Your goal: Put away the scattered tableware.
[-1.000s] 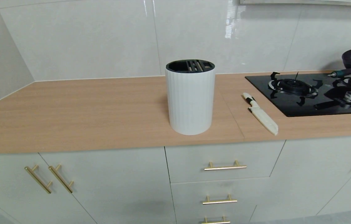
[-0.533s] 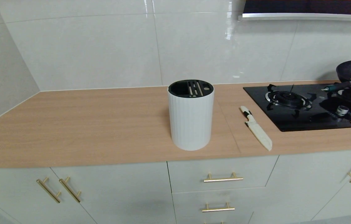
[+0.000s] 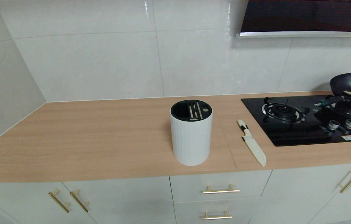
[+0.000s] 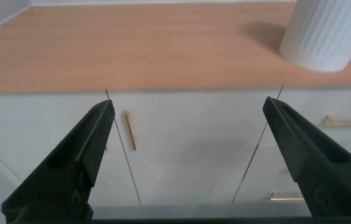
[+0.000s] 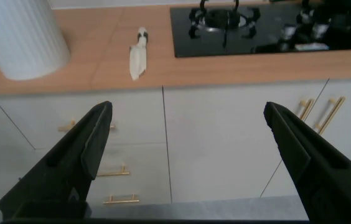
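Two grippers hang empty, fingers spread wide. Ahead of the left gripper, off to its right, stands the white ribbed cylindrical holder with black slotted top. Near it, ahead of the closer right gripper, the white-bladed knife with black-banded handle lies flat on the wooden worktop, its long axis running away from that gripper, blade tip nearest, handle farthest.

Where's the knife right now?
In the head view the knife lies flat on the countertop, right of the white holder, beside the stove.
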Robot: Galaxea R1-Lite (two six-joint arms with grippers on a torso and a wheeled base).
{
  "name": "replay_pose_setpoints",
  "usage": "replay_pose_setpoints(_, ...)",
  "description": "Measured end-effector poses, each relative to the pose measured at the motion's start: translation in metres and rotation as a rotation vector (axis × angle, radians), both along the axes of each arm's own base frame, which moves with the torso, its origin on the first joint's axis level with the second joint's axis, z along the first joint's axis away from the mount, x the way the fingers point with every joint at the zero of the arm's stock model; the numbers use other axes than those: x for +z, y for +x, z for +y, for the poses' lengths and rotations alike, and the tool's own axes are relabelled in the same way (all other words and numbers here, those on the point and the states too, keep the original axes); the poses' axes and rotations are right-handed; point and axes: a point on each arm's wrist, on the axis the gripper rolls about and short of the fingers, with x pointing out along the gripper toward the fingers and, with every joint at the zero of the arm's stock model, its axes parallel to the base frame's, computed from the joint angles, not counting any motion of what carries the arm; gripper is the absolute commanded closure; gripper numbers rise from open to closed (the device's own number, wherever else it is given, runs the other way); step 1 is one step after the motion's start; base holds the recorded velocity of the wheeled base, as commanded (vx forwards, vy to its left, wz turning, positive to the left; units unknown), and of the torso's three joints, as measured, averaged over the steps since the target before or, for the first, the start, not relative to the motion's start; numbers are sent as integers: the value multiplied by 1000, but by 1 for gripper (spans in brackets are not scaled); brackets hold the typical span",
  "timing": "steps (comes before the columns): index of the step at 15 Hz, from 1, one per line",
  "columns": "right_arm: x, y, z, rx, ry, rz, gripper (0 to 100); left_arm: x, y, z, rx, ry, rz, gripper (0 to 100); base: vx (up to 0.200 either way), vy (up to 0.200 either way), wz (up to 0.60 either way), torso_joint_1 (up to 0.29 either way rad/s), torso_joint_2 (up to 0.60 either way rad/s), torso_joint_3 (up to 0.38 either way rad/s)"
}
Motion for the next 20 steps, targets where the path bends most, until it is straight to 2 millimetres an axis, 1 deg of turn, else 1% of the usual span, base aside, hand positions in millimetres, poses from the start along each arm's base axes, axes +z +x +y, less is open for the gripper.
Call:
replay_pose_setpoints(3,0,0,0,0,0,0,0,0,0,0,0,0,0,0,0,0,0,263,-536,-272)
replay_pose_setpoints(9,0,0,0,0,0,0,0,0,0,0,0,0,0,0,0,0,0,189,-386,-200)
replay_pose_setpoints(20,0,0,0,2,-6,-1,0,0,0,0,-1,0,0,0,0,0,0,12,-23,-12)
